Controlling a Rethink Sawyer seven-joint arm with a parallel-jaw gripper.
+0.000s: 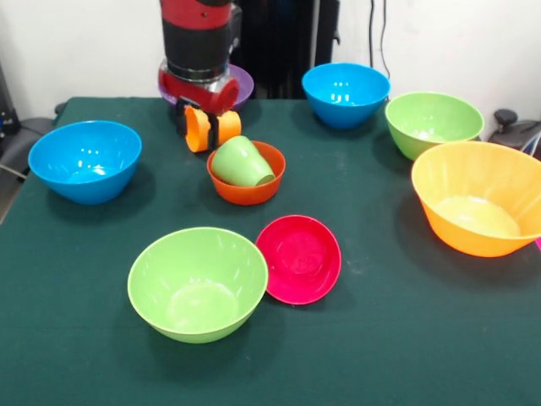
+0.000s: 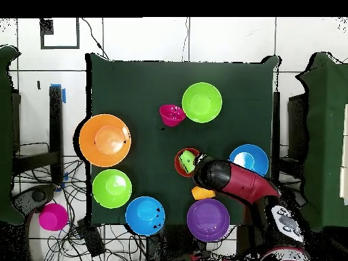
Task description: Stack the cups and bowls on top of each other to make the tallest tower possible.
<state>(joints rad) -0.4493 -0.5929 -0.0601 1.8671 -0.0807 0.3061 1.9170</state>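
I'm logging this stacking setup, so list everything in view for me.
Table: one, dark green cloth.
Blue bowls: two, one at the left edge, one far right of centre.
Light green bowls: two, one near centre, one far right.
Large orange bowl: one, right edge.
Magenta bowl: one, small, tilted against the near green bowl.
Orange-red bowl: one, small, centre.
Green cup: one, on its side in the orange-red bowl.
Purple bowl: one, behind the arm.
Orange cup: one, on its side on the table.
Pink round thing: one, off the table.
Arm: one, red and black.
Gripper: one, jaws open.
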